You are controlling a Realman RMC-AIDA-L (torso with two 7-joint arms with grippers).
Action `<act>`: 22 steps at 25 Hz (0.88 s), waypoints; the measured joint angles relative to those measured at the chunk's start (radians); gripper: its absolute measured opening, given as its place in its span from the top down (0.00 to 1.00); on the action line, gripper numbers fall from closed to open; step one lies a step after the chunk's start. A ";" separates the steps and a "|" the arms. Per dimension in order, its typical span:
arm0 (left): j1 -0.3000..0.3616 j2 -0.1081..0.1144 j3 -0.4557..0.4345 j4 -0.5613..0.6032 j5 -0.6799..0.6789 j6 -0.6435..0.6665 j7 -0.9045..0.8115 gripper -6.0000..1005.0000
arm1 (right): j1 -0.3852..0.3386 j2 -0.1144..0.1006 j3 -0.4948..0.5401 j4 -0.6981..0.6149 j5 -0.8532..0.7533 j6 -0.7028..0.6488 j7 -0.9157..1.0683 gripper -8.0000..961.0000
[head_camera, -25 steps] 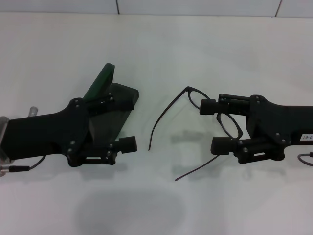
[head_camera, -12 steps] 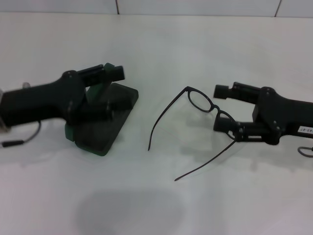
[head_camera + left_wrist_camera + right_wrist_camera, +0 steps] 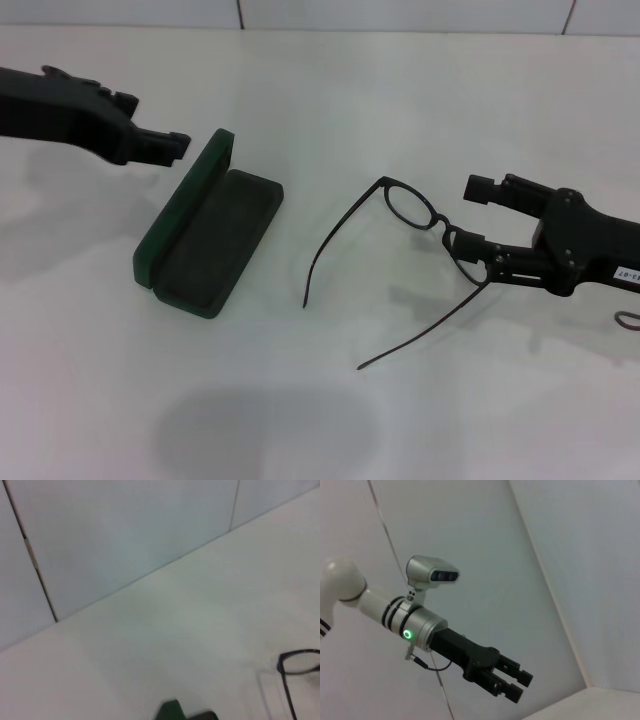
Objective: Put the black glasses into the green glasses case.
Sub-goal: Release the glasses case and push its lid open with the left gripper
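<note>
The green glasses case (image 3: 205,240) lies open on the white table, its lid (image 3: 185,205) tilted back to the left; a corner of it shows in the left wrist view (image 3: 172,711). The black glasses (image 3: 412,208) lie unfolded to its right, temple arms pointing at me; one lens shows in the left wrist view (image 3: 297,662). My right gripper (image 3: 478,216) is open, well above the table, its fingers above the glasses' right lens. My left gripper (image 3: 165,130) is raised behind and left of the case, open and empty; it also shows in the right wrist view (image 3: 512,682).
A tiled wall (image 3: 400,12) runs along the table's far edge. A dark shadow patch (image 3: 265,430) lies on the table in front of the case. A cable loop (image 3: 628,320) hangs at the right arm.
My left gripper has moved away from the case, back and to the left. My right gripper has turned and moved a little lower, still well above the glasses.
</note>
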 joint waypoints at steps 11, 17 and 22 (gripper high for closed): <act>-0.133 0.001 0.074 -0.295 0.067 -0.085 -0.064 0.29 | -0.002 0.001 0.004 0.009 -0.002 0.013 -0.001 0.10; -0.156 0.000 0.076 -0.350 0.135 -0.115 -0.062 0.30 | -0.006 0.000 0.005 0.014 -0.002 0.013 -0.003 0.10; -0.180 0.002 0.078 -0.416 0.148 -0.117 -0.063 0.30 | -0.016 0.004 0.019 0.016 -0.002 0.014 -0.020 0.10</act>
